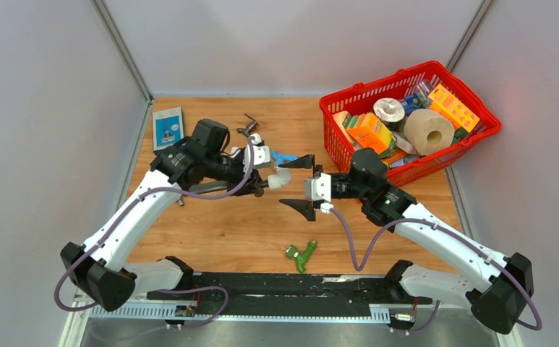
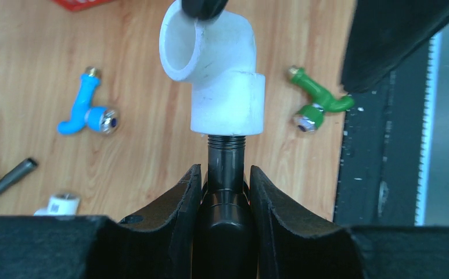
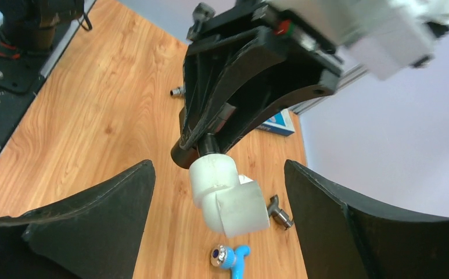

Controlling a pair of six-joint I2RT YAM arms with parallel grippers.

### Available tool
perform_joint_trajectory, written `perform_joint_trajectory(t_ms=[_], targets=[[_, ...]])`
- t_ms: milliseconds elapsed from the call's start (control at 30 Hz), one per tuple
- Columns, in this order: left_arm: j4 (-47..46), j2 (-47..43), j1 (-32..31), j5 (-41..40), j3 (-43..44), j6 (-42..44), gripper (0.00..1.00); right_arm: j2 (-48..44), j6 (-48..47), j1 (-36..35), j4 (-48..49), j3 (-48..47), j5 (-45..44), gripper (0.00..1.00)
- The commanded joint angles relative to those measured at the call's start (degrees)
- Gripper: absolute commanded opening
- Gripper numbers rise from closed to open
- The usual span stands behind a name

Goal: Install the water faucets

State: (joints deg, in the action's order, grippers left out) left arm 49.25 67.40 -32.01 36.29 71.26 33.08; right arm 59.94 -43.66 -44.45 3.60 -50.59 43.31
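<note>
Dark-grey faucet [image 2: 226,154] clenched in left gripper [image 2: 225,174], threads partly showing under white elbow [image 2: 225,99]. Right gripper [image 3: 219,165] gapes around elbow, touching nothing. Loosely seated elbow may tilt, cross-thread or drop.

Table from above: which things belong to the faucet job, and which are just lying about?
Job: dark faucet in the left gripper, white elbow on it, green faucet, blue faucet.
Lying about: red basket, paper roll, blue-white packet.
</note>
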Motion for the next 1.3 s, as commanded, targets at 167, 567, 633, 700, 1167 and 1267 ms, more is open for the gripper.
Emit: perform_joint_trajectory(t_ms=[167, 567, 633, 700, 1167, 1267], targets=[[9.89, 7.05, 0.19, 14.33, 11.44, 4.80, 0.00, 3.34, -7.93, -0.55, -3.42, 0.31, -3.23, 0.86], [10.42, 6.78, 0.28, 15.04, 12.84, 4.98, 0.00, 6.06, -5.65, -0.64, -5.88, -1.71, 0.37, 0.62], [9.90, 6.61, 0.28, 13.47, 12.58, 4.63, 0.00, 6.50, -3.81, -0.64, -5.88, -2.41, 1.42, 0.52], [8.15, 5.47, 0.28, 11.10, 11.71, 3.57, 0.00, 6.94, -1.70, -0.55, -5.79, -3.20, 2.83, 0.44], [-31.54, -16.49, -24.13, -56.03, -14.38, 9.79, 0.00, 21.34, 65.68, 4.01, 6.41, -9.35, 1.85, 0.08], [-42.90, -18.44, -33.81, -74.29, -23.51, 22.97, 0.00, 26.26, 74.13, 4.72, 11.42, -8.48, 4.68, 0.05]])
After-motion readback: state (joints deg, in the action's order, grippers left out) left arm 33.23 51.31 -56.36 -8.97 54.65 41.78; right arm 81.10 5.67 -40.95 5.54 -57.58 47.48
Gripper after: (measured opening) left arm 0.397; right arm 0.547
